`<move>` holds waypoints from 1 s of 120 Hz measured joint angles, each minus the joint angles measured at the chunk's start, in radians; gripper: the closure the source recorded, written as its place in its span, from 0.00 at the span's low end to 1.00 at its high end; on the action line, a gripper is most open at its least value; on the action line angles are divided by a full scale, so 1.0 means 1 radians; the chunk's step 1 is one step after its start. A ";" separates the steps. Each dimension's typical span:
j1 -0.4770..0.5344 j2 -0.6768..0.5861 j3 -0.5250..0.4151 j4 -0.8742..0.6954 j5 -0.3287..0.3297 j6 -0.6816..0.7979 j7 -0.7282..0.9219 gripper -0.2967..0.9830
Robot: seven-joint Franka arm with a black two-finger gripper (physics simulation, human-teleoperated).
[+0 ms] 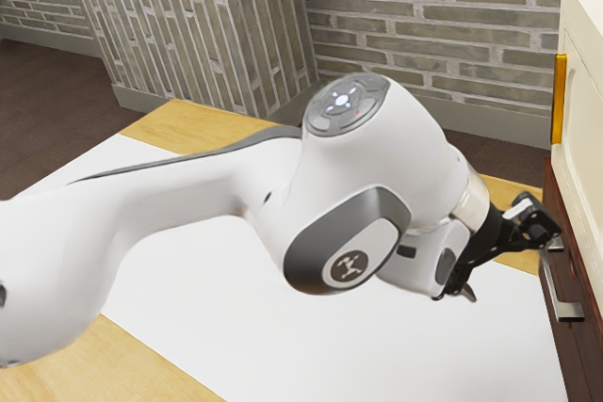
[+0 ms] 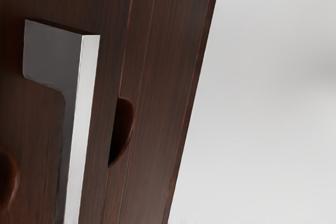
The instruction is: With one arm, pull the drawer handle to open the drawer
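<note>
Drawer handle, silver, sits at four o'clock in the exterior view, on a dark wooden front. From the left there, my arm enters between eight and nine o'clock, over a white tabletop at six. A brick wall rises at one o'clock. My gripper hangs at four, near the handle, fingers spread wide; whether either touches it, I cannot tell. Farther right, a yellow strip edges the cream cabinet toward three o'clock. My wrist view shows a notch beside the handle.
</note>
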 joint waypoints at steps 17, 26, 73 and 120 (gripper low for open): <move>0.004 0.026 0.001 0.006 0.000 0.000 0.002 0.23; 0.004 0.032 0.001 0.008 -0.002 0.001 0.003 0.21; 0.005 0.035 0.002 -0.001 0.005 -0.001 0.006 0.24; 0.006 -0.025 0.008 -0.066 0.011 -0.004 0.009 0.25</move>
